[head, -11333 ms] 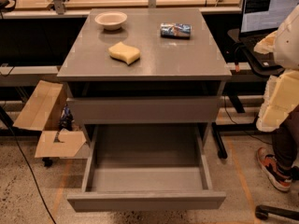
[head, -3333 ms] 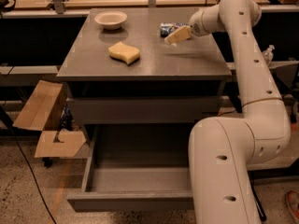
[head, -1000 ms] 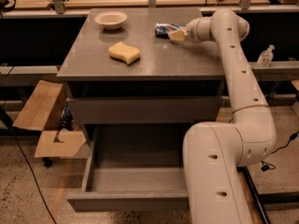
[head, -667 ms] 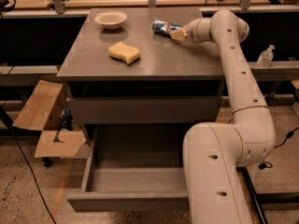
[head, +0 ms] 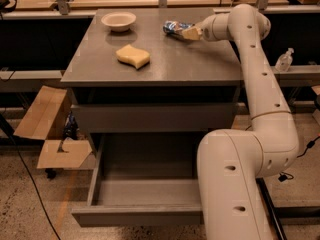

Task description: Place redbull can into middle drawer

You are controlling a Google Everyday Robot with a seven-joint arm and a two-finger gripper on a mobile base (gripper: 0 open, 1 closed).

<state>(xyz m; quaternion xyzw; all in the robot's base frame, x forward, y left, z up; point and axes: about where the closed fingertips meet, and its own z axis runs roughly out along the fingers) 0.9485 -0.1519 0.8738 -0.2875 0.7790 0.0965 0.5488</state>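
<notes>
Since a second ago the can point(head: 175, 28) has edged slightly left, lying at 1 o'clock on the tabletop point(head: 165, 59) with the gripper point(head: 192, 32) at its right end (grip state: cannot tell), so grasping seems in hand, and next it needs lifting toward the open drawer point(head: 145, 193) at 6 o'clock.

White bowl point(head: 118, 20), yellow sponge point(head: 133, 56), cardboard box point(head: 42, 116)

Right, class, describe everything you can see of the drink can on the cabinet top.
The can is small and slim, blue and silver, metal by its look. It appears to lie on its side near the far right of the grey cabinet top. Its right end meets the gripper, which reaches in from the right; whether it is gripped cannot be told.
</notes>
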